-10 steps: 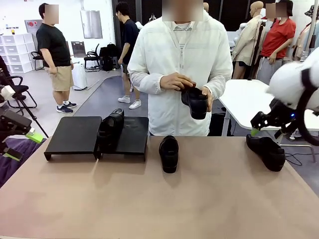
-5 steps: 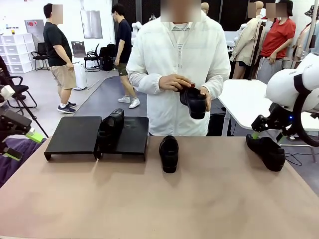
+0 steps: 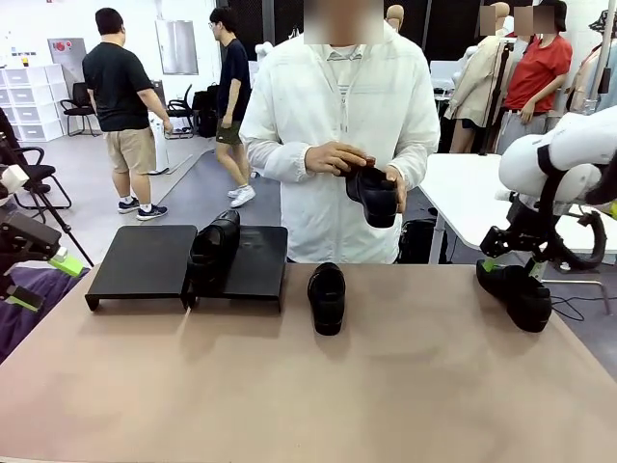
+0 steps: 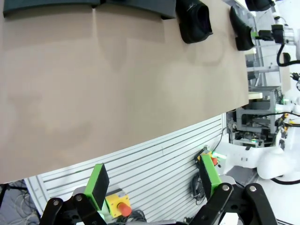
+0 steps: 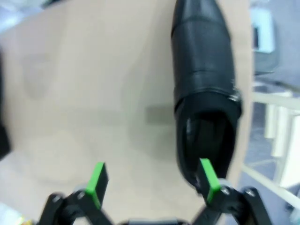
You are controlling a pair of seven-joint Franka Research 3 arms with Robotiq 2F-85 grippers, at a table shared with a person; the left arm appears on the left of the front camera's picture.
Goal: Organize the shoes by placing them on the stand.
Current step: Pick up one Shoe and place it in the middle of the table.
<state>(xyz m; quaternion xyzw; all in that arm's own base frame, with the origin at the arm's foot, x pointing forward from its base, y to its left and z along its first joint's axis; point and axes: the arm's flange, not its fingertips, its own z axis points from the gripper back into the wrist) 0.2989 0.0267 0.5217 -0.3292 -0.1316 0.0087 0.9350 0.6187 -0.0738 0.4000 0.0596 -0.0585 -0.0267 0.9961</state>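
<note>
Shoes are spread over four places. The edge shoe [image 3: 514, 294] lies at the worktop's [image 3: 405, 386] right border, just below the right jaws, which are spread wide and hold nothing. In the right wrist view one green pad [image 5: 208, 180] hangs over the heel opening of this shoe and the other pad [image 5: 97, 180] over bare worktop, so the shoe is set to one side of the gap, not inside it. Well to the left of those jaws the middle shoe [image 3: 327, 297] rests alone on the worktop. Farther left, the stand [image 3: 145, 260] carries the stand shoe [image 3: 214, 253] over the seam of its two panels. A fourth shoe [image 3: 374, 196] is held by the person [image 3: 337, 106] at the far side, above and behind the middle shoe. The left jaws, likewise wide open and empty, are seen off the worktop's left edge, well apart from the stand. Near them in the left wrist view a slatted panel [image 4: 154, 164] and a red button [image 4: 123, 208] on a yellow box [image 4: 112, 202] are seen.
</note>
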